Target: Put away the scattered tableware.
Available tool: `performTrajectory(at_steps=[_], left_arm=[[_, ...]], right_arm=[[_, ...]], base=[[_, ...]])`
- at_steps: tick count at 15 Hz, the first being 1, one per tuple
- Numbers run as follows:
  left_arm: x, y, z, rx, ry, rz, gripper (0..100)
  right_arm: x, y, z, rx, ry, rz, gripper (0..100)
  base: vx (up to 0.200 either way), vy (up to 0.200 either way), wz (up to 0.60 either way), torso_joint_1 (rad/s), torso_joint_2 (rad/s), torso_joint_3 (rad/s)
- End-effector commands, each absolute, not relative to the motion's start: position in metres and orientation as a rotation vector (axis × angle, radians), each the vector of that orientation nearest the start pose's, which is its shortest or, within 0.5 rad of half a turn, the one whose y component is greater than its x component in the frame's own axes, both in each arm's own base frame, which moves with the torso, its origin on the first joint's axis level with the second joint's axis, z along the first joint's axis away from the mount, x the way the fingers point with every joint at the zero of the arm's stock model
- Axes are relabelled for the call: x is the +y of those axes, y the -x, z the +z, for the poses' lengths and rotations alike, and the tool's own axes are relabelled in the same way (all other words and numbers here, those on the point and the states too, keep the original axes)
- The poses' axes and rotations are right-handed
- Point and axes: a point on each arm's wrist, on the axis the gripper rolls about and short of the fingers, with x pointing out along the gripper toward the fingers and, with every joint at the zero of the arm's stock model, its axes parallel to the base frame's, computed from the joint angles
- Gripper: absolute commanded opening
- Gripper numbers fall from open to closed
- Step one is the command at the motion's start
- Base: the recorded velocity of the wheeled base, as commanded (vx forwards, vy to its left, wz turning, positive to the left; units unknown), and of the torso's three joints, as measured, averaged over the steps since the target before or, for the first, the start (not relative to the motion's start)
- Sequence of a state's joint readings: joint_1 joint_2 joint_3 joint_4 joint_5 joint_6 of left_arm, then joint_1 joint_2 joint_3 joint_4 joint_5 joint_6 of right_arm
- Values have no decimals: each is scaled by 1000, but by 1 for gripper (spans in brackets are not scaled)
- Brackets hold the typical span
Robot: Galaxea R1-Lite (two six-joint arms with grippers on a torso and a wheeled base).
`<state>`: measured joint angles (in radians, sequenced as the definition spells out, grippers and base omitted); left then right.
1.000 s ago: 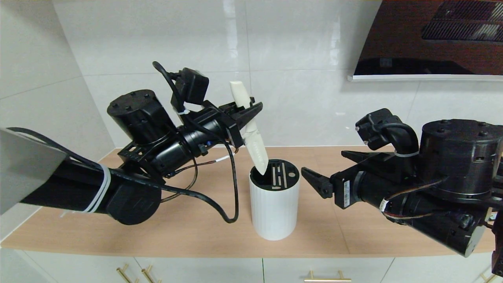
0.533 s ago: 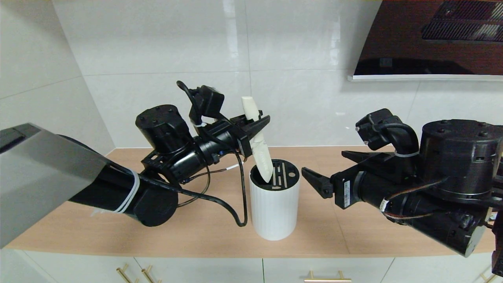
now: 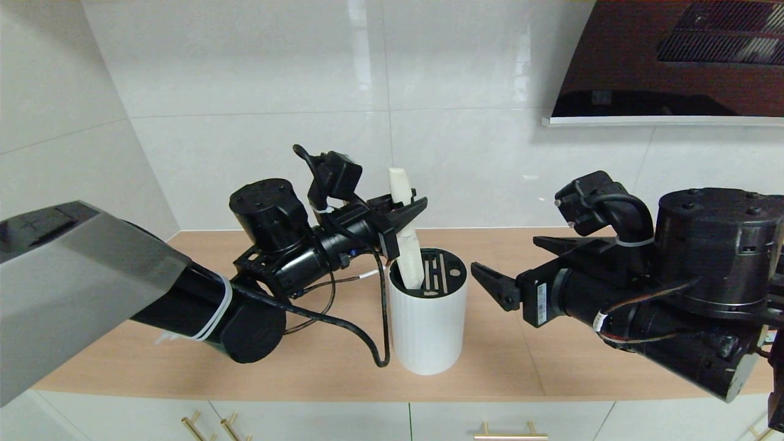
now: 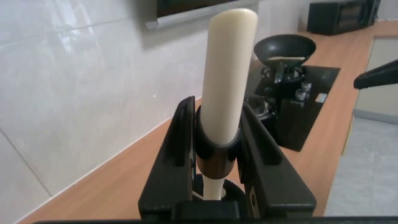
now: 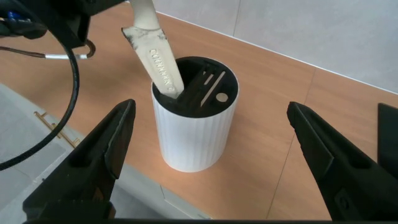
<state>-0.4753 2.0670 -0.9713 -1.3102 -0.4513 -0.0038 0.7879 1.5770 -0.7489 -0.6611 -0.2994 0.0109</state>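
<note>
**Seating the knife in its holder**

Head view: the left gripper (image 3: 401, 211) has its fingers clenched on the cream handle of the white knife (image 3: 410, 257). The blade tip is inside the black slotted top of the white ribbed holder (image 3: 429, 331), which stands on the counter (image 3: 318, 367). The knife leans, handle toward the robot's left. The right gripper (image 3: 511, 269) hangs just beside the holder, fingers spread and holding nothing.

Left wrist view: both fingers (image 4: 181, 143) press on the dark collar of the handle, which stands up between them.

Right wrist view: the blade enters the wide opening at the holder's edge on a slant, with much of it above the rim.

The insertion looks partly done. Doing it well likely means bringing the knife upright, lowering it straight, and letting go only once the holder carries the blade. A slanted push could tip the holder.
</note>
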Motion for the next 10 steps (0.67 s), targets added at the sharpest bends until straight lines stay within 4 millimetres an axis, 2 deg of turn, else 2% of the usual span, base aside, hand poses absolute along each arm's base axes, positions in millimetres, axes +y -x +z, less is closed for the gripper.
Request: performTrajectory(at_steps=[1, 3, 5, 10], left_arm=[[-185, -337, 158, -182, 7, -926, 0], [-187, -334, 150, -138, 10, -933, 0], [-198, -334, 140, -104, 35, -895, 0], [-200, -339, 123, -58, 32, -895, 0]], right_arm=[[191, -199, 205, 147, 77, 489, 100], [191, -199, 205, 150, 78, 489, 100], [191, -199, 205, 150, 78, 489, 100], [191, -199, 205, 150, 78, 489, 100]], base=[[0, 0, 0, 0, 0, 0], [0, 0, 0, 0, 0, 0], [0, 0, 0, 0, 0, 0], [0, 0, 0, 0, 0, 0]])
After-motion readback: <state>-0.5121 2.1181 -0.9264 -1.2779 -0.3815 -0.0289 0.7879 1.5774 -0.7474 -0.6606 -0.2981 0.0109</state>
